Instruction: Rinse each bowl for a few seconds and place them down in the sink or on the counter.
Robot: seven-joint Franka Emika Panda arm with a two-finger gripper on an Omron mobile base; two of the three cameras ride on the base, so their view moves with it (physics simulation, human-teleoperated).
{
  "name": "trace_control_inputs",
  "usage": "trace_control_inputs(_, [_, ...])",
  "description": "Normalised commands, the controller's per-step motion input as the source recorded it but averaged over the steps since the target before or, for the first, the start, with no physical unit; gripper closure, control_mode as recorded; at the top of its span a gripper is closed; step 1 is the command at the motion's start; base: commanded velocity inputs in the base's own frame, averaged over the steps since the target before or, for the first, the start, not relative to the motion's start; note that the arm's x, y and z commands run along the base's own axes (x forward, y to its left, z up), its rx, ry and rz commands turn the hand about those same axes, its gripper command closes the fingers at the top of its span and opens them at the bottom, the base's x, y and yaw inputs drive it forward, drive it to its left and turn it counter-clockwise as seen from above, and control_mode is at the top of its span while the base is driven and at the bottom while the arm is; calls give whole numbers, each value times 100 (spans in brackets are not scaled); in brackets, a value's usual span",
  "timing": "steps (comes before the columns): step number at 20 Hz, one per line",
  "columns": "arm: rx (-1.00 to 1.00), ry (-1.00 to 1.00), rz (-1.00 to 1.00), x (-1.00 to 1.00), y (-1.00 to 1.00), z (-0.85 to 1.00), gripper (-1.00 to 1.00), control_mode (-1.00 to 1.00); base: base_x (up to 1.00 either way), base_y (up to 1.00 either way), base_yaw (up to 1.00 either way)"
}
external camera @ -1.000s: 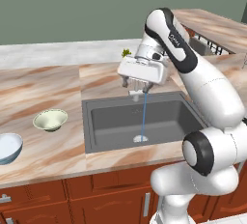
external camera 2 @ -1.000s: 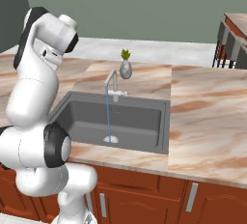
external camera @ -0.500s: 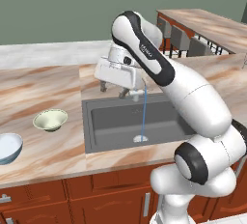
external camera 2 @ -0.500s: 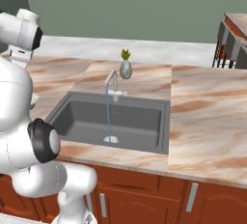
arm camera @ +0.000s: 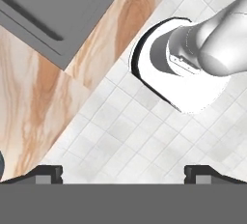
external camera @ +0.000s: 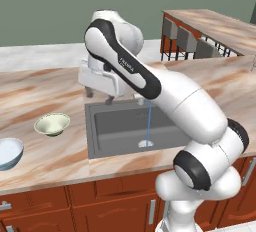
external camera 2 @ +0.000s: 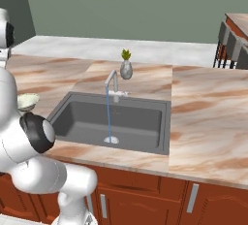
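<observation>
Two bowls await you. Left base view: the small cream bowl [external camera: 52, 124] and the larger pale blue bowl [external camera: 9, 152] sit on the counter [external camera: 55, 162] left of the sink [external camera: 125, 128], untouched; your gripper [external camera: 100, 97] hangs over the sink's left rear corner. Right base view: water runs from the faucet [external camera 2: 112, 83]. Hand view: fingertips [arm camera: 44, 174] stand wide apart, holding nothing. Judgement: no rinsing done yet; both remain.

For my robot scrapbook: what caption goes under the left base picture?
Open gripper swings toward two bowls on the counter; water runs into the sink.
</observation>
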Motion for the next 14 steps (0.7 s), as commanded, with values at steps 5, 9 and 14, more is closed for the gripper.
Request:
trace_control_inputs(5, [-6,-5,7,0,39,-5,-100,-100,0,0,0])
trace_control_inputs(9, [-2,-1,10,0,33,-8,-100,-100,0,0,0])
trace_control_inputs(14, [0,0,13,0,25,-12,-100,-100,0,0,0])
